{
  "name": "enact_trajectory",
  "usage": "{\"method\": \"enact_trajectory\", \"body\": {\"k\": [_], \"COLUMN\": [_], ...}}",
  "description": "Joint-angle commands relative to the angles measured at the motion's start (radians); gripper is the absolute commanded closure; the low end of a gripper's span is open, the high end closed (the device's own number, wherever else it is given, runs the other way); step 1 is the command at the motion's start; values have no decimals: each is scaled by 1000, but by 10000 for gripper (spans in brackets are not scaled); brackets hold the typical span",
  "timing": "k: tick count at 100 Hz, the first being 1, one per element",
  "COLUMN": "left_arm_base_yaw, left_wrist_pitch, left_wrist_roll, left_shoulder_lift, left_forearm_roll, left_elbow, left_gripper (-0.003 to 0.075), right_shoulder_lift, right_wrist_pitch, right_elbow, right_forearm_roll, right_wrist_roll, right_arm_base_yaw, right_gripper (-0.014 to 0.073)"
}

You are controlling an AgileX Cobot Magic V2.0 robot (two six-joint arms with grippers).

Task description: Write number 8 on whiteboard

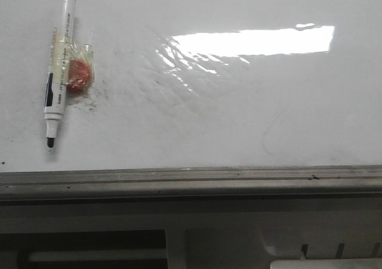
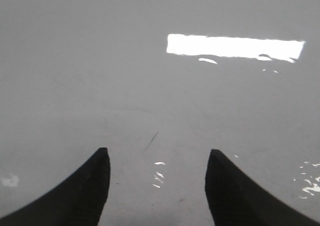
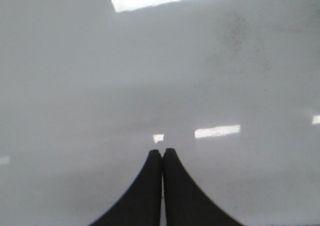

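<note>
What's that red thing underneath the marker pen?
A round red object wrapped in clear tape, stuck beside the marker on the whiteboard. What it is isn't clear; the tape blurs it.

A long bright lamp reflection (image 1: 253,41) lies on the glossy white surface. Below it, grey frame (image 1: 191,221) with dark slots (image 1: 89,240) runs across.

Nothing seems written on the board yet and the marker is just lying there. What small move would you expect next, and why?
Probably the left gripper moving over the marker to grasp it. The whiteboard shows only faint smudges and no 8, the marker lies uncapped on the left side, and no arm appears in the front view. The left gripper's jaws stand open and empty; the right gripper is shut on nothing.
</note>
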Motion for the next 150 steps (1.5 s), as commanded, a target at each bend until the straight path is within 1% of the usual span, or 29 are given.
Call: {"method": "enact_trajectory", "body": {"k": [1, 16, 33, 40, 54, 63, 69, 77, 105, 112, 121, 150], "left_arm_base_yaw": [-64, -233, -442, -510, -607, -642, -662, -670, -679, -679, -679, -679], "left_wrist_pitch": [-131, -215, -215, -215, -227, -268, -324, -352, -356, -356, -358, -348], "left_wrist_roll": [0, -5, -5, -5, -9, -11, -11, -11, -16, -16, -16, -16], "left_shoulder_lift": [49, 114, 179, 202, 266, 320, 357, 412, 571, 599, 622, 644], "left_forearm_roll": [46, 55, 55, 45, 45, -25, -67, -69, -69, -72, -122, -140], "left_elbow": [-35, -37, -37, -37, -39, -39, -40, -57, -111, -119, -119, -119], "left_gripper": [300, 300, 300, 300, 300, 300, 300, 300, 306, 339, 414, 720], "right_shoulder_lift": [17, 17, 17, 17, 17, 18, 21, 23, 23, 23, 23, 38], "right_wrist_pitch": [-81, -75, -75, -70, -71, -73, -71, -71, -71, -71, -71, -69], "right_elbow": [-36, -36, -36, -36, -36, -36, -36, -36, -36, -36, -36, -36], "right_forearm_roll": [0, 0, 0, 1, 1, 1, 1, 1, 1, 1, 1, 1], "right_wrist_roll": [-4, -4, -4, -4, -4, -4, -4, -4, -4, -4, -4, -4], "right_arm_base_yaw": [-4, -4, -4, -4, -4, -4, -4, -4, -4, -2, 12, 206], "right_gripper": [657, 657, 657, 657, 657, 657, 657, 657, 657, 657, 657, 657]}}
